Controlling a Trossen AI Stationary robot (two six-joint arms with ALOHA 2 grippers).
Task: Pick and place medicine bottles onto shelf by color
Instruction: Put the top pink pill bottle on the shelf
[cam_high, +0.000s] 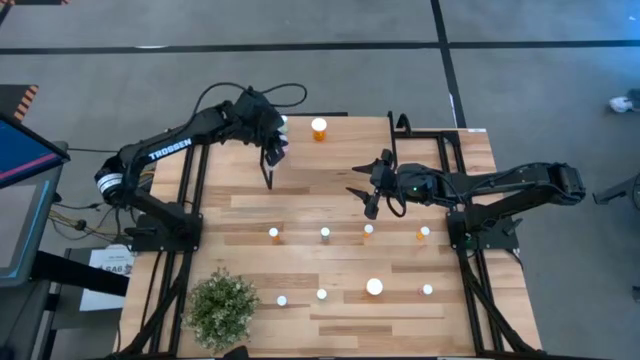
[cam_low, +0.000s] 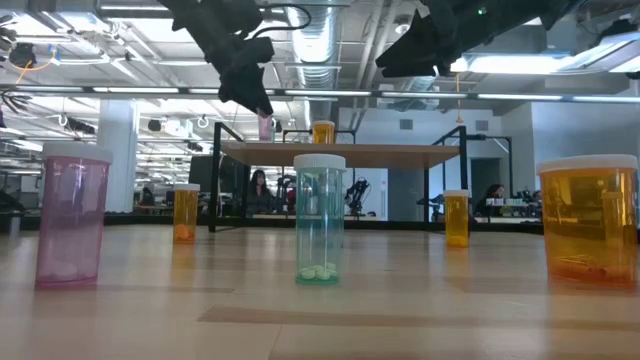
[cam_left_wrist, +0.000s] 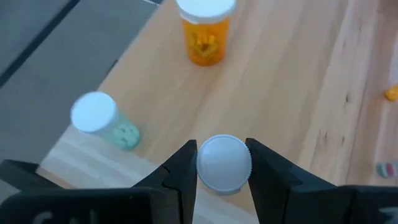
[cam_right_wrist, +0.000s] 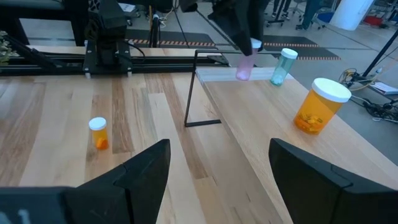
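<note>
My left gripper is over the left end of the shelf at the table's far edge, shut on a pink medicine bottle. On the shelf stand a pale blue-green bottle, near that end, and a larger orange bottle. I cannot tell whether the pink bottle's base touches the plank. My right gripper hovers open over the middle of the table and holds nothing. Several more bottles stand in two rows on the tabletop. My left gripper pinches the pink bottle's round white cap between its two fingers, one on each side. The fingers slant down from above. The bottle hangs upright below them, low over the shelf's left end.
A bushy green plant stands at the near left corner. The bottles on the table include a pink one, a blue-green one and a large orange one. Thin black shelf legs rise from the table.
</note>
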